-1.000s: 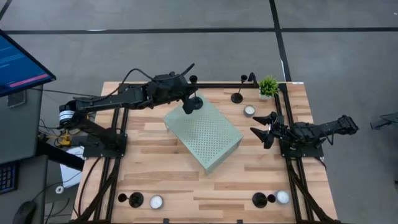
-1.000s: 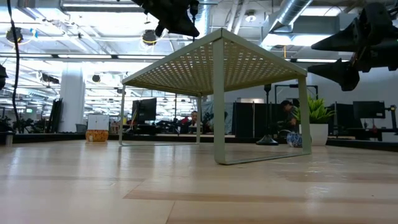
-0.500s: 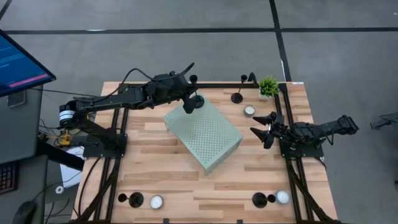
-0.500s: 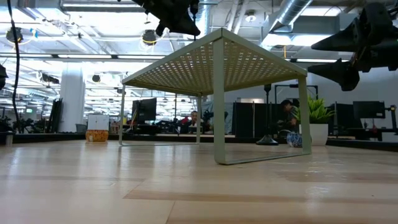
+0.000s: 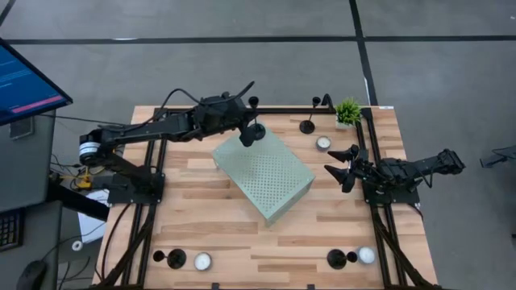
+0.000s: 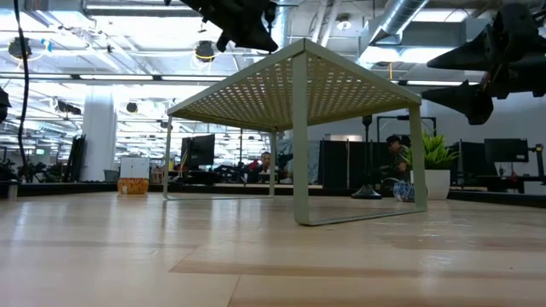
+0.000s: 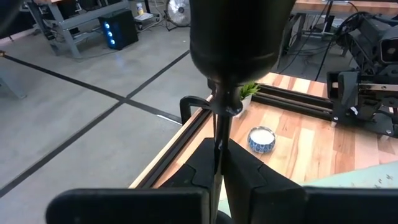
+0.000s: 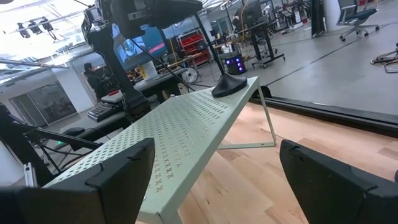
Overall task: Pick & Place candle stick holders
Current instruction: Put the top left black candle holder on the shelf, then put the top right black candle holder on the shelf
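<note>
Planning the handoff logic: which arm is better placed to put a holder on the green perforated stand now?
Left. The left tool is shut on a candle stick holder whose base meets the green stand at its far corner. The right tool is open, empty, beside the stand.

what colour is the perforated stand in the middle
Pale sage green stand, clearest in the high view.

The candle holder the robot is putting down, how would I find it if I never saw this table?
Find the pale green metal shelf in the table's middle. At its far corner, the left gripper is shut on the candle stick holder, base on the shelf. It is the only holder up there; the others sit on the wood.
</note>
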Robot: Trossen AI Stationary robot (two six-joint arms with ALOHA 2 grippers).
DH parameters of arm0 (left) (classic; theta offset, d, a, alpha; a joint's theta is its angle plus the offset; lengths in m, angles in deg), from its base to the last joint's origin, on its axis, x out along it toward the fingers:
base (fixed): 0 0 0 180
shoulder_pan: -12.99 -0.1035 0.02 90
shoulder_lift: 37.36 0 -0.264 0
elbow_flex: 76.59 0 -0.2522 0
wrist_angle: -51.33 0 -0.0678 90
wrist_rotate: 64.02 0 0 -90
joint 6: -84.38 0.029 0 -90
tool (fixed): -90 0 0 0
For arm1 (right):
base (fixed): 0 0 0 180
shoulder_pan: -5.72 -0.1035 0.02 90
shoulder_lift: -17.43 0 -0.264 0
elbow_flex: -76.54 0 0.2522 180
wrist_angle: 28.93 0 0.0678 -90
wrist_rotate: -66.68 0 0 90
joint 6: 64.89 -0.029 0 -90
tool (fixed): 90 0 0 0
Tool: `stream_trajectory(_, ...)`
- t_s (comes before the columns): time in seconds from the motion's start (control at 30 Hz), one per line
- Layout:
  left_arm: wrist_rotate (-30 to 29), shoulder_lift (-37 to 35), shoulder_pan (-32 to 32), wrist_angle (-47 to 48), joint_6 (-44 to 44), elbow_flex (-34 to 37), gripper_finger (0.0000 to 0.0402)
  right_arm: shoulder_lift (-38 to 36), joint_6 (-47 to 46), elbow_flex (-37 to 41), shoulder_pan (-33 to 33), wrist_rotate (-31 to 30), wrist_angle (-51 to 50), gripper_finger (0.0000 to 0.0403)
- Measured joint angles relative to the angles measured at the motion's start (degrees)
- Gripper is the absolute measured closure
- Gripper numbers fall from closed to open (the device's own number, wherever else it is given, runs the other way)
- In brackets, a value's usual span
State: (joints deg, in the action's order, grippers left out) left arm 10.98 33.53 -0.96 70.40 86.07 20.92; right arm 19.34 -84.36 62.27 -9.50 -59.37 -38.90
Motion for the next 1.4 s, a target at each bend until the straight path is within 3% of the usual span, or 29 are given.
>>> stream_trajectory(0.47, 0.02, 0.15, -0.26, -0.12, 2.41, 0.11, 0.0333, 0.00, -0.10, 0.00, 0.00, 0.02, 0.00, 0.0067)
stream_trajectory(0.93, 1.43, -1.31, -0.26, 0.20, 2.78, 0.09, 0.0161, 0.00, -0.11, 0.00, 0.00, 0.02, 0.15, 0.0067)
stream_trajectory(1.03, 1.39, -2.94, -0.26, 3.92, 2.61, 0.10, 0.0137, 0.00, -0.11, 0.00, -0.13, 0.10, 1.90, 0.0067)
stream_trajectory(1.2, 1.35, -7.47, -0.26, 9.00, 1.14, 0.11, 0.0126, 0.00, -0.13, 0.00, -0.13, 0.44, 5.91, 0.0067)
stream_trajectory(1.4, 0.09, -13.78, -0.24, 9.79, 0.56, 0.09, 0.0135, -0.09, -0.74, 0.00, -0.13, 0.27, 23.43, 0.0067)
